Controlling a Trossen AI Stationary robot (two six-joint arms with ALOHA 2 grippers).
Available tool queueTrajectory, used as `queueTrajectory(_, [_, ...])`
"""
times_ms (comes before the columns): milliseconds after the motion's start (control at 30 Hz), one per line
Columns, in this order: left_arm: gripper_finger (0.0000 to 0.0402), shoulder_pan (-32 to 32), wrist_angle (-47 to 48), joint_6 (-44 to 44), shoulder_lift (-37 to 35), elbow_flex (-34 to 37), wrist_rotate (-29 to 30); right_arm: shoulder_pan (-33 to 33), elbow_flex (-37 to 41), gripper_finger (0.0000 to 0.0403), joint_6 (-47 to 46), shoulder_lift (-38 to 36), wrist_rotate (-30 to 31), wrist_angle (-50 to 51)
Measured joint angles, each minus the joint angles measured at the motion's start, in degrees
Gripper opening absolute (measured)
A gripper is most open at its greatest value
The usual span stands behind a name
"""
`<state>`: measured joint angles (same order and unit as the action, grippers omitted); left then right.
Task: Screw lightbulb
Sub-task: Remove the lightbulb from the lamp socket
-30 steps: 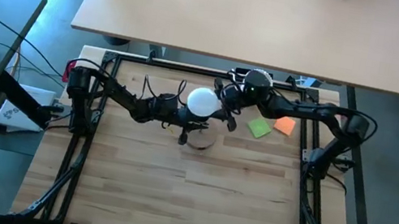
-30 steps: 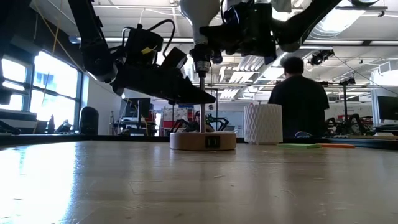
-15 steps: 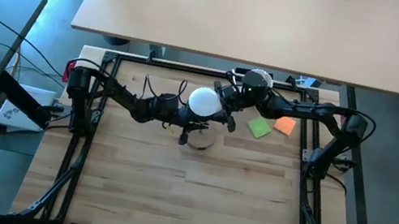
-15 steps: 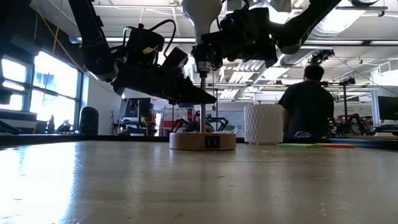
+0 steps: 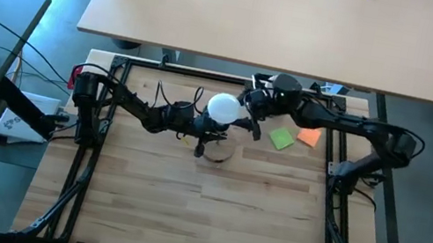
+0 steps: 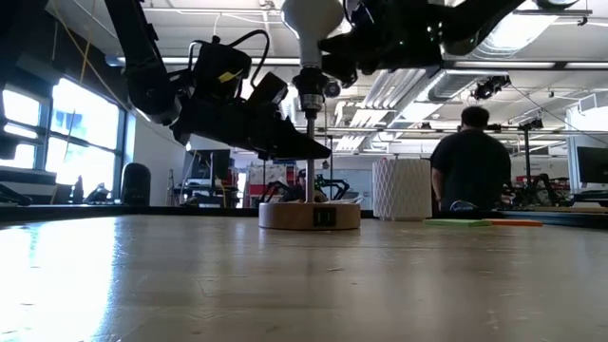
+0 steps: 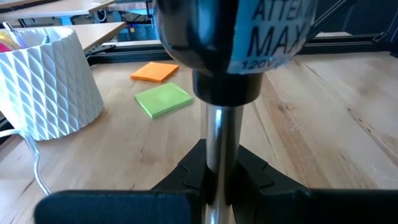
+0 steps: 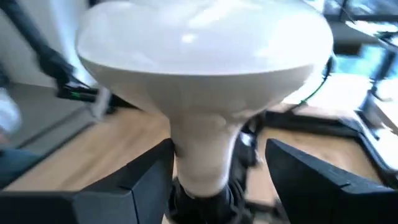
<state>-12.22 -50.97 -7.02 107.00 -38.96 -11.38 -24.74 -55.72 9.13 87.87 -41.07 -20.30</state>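
My right jaws (image 8: 214,165) are standing spread, flanking the frosted white lightbulb's (image 8: 205,81) narrow neck: light, slippery, fragile; left jaws (image 7: 214,180) are pinching the chrome stem (image 7: 216,140).

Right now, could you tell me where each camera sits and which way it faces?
High view: overhead, facing down at a slant; both arms meet at the lightbulb.
Low view: table height, facing level across; the lamp's wooden base, arms above.
Left wrist view: behind the left gripper, shut on the lamp stem.
Right wrist view: between the right gripper's fingers, open around the bulb's neck.
Shared: low and left wrist views show the white ribbed cup.
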Motion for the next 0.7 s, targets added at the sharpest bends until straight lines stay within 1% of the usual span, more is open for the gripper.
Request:
queueTrajectory(133, [0.0030,0.0,0.0,0.0,0.0,0.0,0.0,1.7,0.0,0.0250,0.8,-4.6,10.7,11.1])
queueTrajectory(233, [0.0030,0.0,0.0,-0.1,0.0,0.0,0.1,4.3,0.0,0.0250,2.8,-7.7,18.4,18.2])
queueTrajectory(367, [0.0030,-0.1,0.0,-0.1,0.0,0.0,0.1,9.5,0.0,0.0250,2.2,-10.0,30.6,22.0])
queueTrajectory(433, [0.0030,-0.3,0.0,-0.1,0.0,0.0,-0.1,12.6,0.0,0.0250,0.5,-9.9,36.2,22.4])
queueTrajectory(500, [0.0030,-0.3,0.0,-0.1,0.0,0.0,-0.1,16.3,0.0,0.0250,-1.5,-8.7,43.1,21.1])
queueTrajectory(600, [0.0030,-0.3,-0.2,-0.1,0.0,0.0,0.0,22.7,0.0,0.0250,-4.5,-5.2,57.2,17.3])
queueTrajectory(700, [0.0030,-0.3,-0.2,-0.1,0.0,0.0,0.0,28.2,0.0,0.0250,-7.6,-0.8,70.9,9.0])
